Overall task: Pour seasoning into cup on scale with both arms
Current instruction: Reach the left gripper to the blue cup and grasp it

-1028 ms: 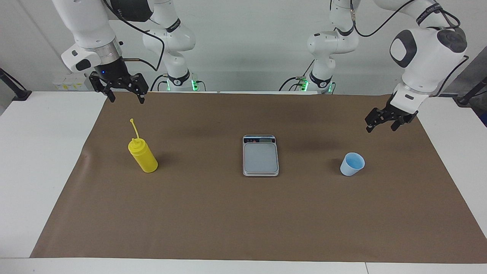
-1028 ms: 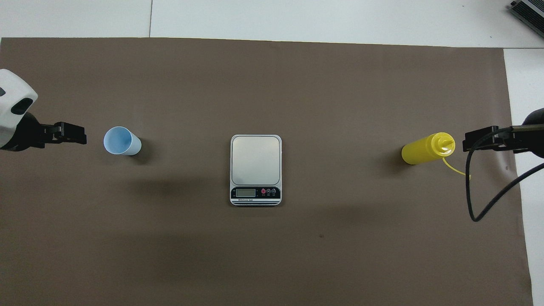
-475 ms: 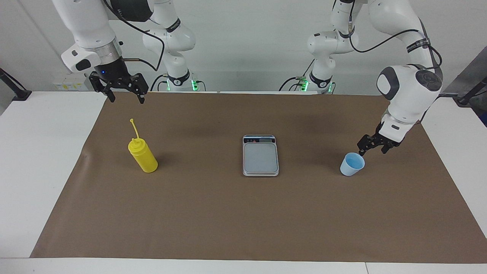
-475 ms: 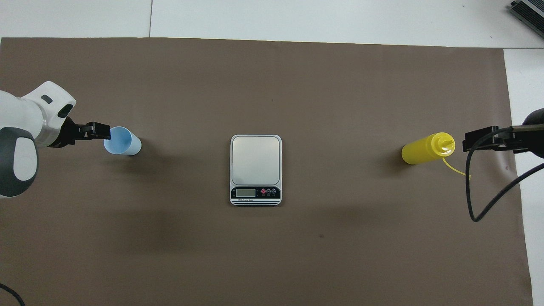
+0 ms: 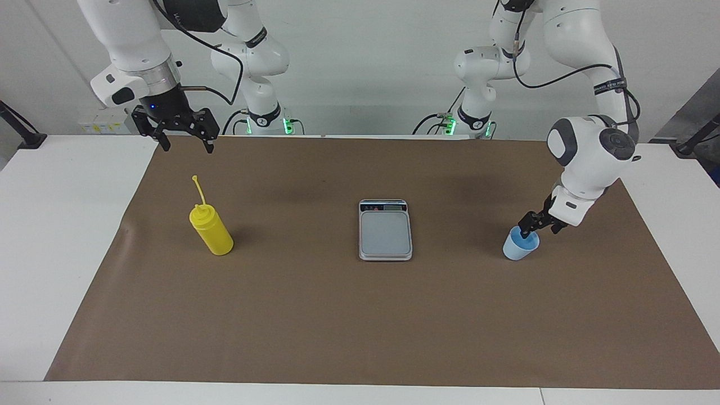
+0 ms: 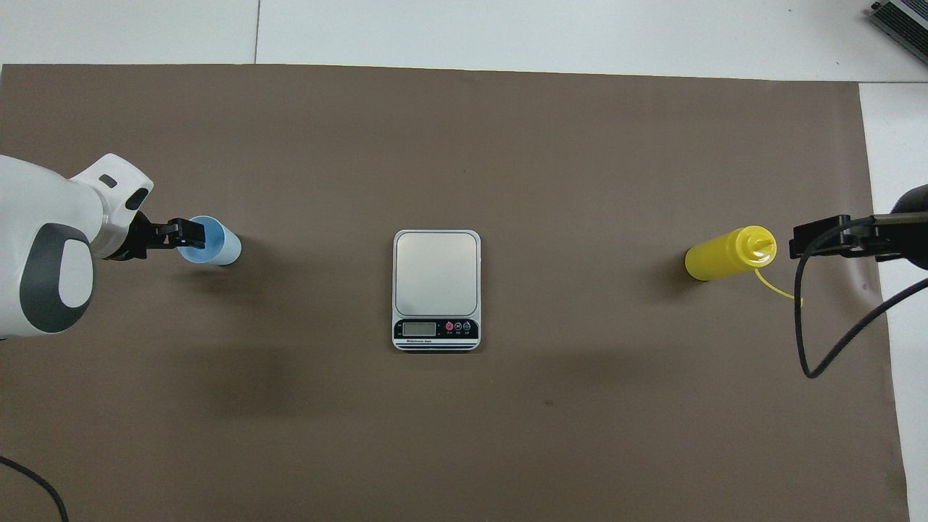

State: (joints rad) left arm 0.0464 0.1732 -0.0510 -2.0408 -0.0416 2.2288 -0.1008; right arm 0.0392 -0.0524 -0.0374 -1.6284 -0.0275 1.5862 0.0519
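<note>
Left end effector [image 5: 534, 226] has dropped since a sec ago, now at the cup [image 5: 521, 246] rim, one finger looks dipped inside, fingers apart, not clamped yet. Cup sits upright toward left arm's end of the surface [image 5: 315, 315], directly under that end effector; scale [image 5: 385, 230] mid-surface, nothing on it. Right end effector [image 5: 183, 134] hasn't budged, open, waiting over the mat edge w/ seasoning [image 5: 212, 230] upright below it, farther from the robots. Next, prob: close on cup wall, carry to scale.

left hand [image 5: 539, 224] | lowered to cup [image 5: 518, 249] rim; one finger inside
</note>
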